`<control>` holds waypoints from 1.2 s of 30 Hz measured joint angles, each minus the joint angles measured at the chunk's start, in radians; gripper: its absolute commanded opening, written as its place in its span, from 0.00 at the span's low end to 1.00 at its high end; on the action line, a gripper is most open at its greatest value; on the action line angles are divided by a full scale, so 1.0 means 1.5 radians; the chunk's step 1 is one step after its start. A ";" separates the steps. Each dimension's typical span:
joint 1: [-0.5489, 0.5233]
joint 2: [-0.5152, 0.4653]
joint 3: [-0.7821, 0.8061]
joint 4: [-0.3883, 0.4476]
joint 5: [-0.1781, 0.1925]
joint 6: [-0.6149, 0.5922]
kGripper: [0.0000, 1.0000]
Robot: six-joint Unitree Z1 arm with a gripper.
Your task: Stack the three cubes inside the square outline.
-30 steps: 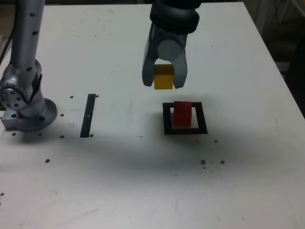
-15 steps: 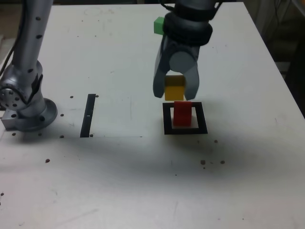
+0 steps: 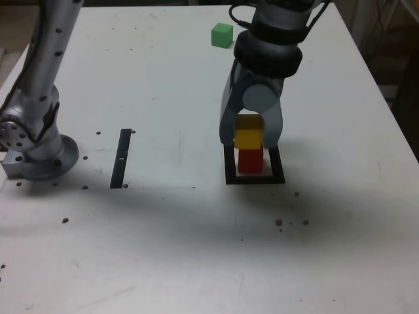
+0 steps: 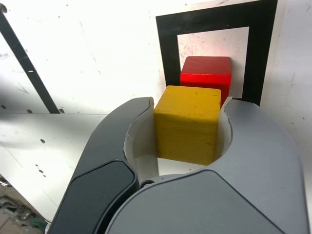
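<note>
No text, label, brand, number or sign can be read anywhere in either view

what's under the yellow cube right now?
The red cube sits directly below the yellow cube, inside the square outline. The gripper is shut on the yellow cube. Whether the two cubes touch is unclear; the contact face is covered.
</note>
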 measured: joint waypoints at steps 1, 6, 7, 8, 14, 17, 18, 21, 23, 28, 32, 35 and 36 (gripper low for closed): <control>0.000 0.002 -0.001 -0.001 0.001 0.000 0.24; 0.000 0.010 -0.008 -0.003 0.005 0.000 0.24; 0.000 0.011 -0.008 -0.003 0.006 0.000 0.24; 0.000 0.011 -0.008 -0.004 0.006 0.000 0.24; 0.000 0.012 -0.008 -0.007 0.013 0.000 0.63; 0.000 0.012 -0.008 -0.010 0.013 0.003 0.89; 0.000 0.012 -0.007 -0.011 0.013 0.004 0.94; 0.000 0.012 -0.002 -0.011 0.013 0.005 0.97; 0.001 0.012 0.001 -0.011 0.013 0.006 0.98; 0.005 0.012 0.009 -0.011 0.011 0.007 0.98; 0.007 0.012 0.012 -0.011 0.014 0.007 0.99; 0.010 0.005 0.018 -0.011 0.025 0.008 0.99; 0.012 0.000 0.020 -0.011 0.030 0.008 0.99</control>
